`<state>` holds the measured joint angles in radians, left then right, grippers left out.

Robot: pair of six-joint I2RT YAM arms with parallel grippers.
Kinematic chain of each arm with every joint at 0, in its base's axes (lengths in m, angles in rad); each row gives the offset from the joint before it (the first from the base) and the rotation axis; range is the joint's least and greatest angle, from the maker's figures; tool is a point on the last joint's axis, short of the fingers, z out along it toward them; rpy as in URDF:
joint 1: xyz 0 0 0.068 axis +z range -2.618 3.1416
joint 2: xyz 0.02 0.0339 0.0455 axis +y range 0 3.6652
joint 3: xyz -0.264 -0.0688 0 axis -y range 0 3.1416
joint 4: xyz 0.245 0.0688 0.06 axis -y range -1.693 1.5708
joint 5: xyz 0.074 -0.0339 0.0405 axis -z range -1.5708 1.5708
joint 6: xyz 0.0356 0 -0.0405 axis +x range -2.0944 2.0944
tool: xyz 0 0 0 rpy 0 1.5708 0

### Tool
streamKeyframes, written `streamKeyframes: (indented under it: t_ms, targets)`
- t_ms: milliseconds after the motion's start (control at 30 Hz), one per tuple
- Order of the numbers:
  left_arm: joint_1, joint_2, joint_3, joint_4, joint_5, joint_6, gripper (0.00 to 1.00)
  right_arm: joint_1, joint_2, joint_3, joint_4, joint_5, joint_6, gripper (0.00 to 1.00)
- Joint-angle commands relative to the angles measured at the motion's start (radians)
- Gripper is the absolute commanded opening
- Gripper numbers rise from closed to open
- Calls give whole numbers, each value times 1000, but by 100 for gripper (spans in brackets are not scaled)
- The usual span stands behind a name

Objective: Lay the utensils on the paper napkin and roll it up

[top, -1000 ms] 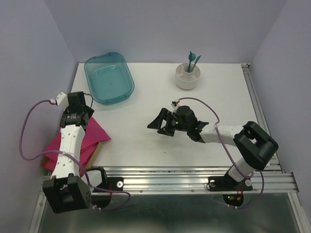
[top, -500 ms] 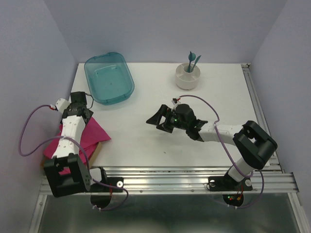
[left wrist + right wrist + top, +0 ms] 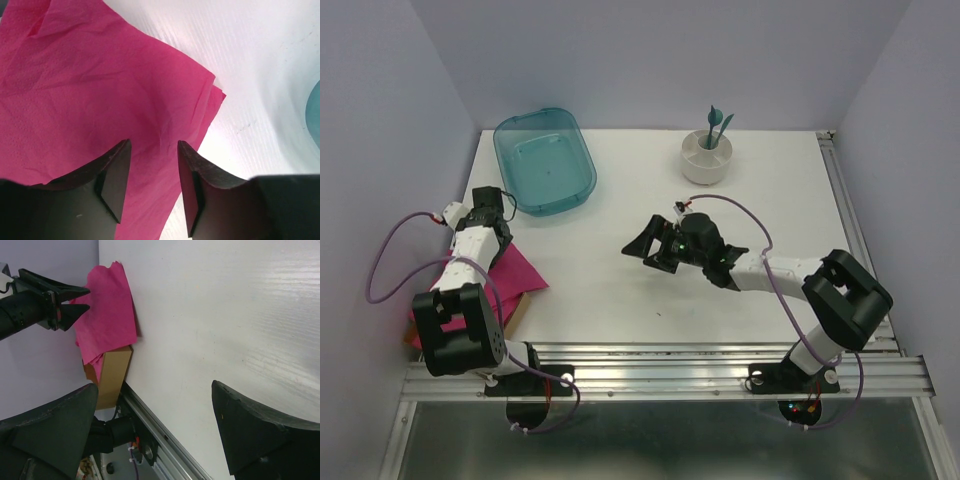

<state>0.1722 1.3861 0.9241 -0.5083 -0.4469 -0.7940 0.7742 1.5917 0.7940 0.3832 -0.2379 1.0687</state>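
A pile of magenta-pink napkins (image 3: 516, 277) lies at the table's near left, resting on a cardboard box (image 3: 113, 376). Its top sheet (image 3: 100, 95) is creased, with a corner toward the table's middle. My left gripper (image 3: 495, 235) hovers just above this pile, open and empty, and shows close up in the left wrist view (image 3: 152, 147). It also shows in the right wrist view (image 3: 80, 301). The dark-teal utensils (image 3: 717, 124) stand upright in a white cup (image 3: 707, 158) at the back. My right gripper (image 3: 646, 249) is wide open and empty above the bare table middle (image 3: 155, 386).
A teal plastic bin (image 3: 545, 160) stands at the back left, close to my left gripper. The aluminium rail (image 3: 720, 360) runs along the near edge. Purple walls close in the left, back and right.
My left arm has moved, and its gripper has come down toward the pink pile. My right gripper has shifted only slightly.
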Motion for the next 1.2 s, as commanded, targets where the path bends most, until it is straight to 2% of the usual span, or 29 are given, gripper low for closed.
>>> streamKeyframes:
  t_ms: [0, 133, 200, 367, 667, 1033, 1167]
  targets:
    - [4, 1, -13, 37, -29, 25, 49, 8, -48, 65, 6, 20, -16, 100]
    - [3, 30, -15, 13, -56, 1, 49, 8, -61, 63, 8, 20, -12, 100]
    - [3, 42, -13, 7, -75, -2, 58, 8, -68, 60, 8, 22, -12, 100]
    - [4, 88, -4, -12, -95, -22, 62, 8, -84, 50, 3, 26, -12, 100]
    - [-10, 145, -37, 70, -76, -10, 45, 8, -113, 40, 2, 29, -18, 100]
    - [-111, 220, -51, 97, -78, -39, 43, 8, -137, 39, -6, 35, -29, 100]
    - [-169, 229, -62, 117, -26, -60, 43, 8, -154, 37, -27, 54, -41, 100]
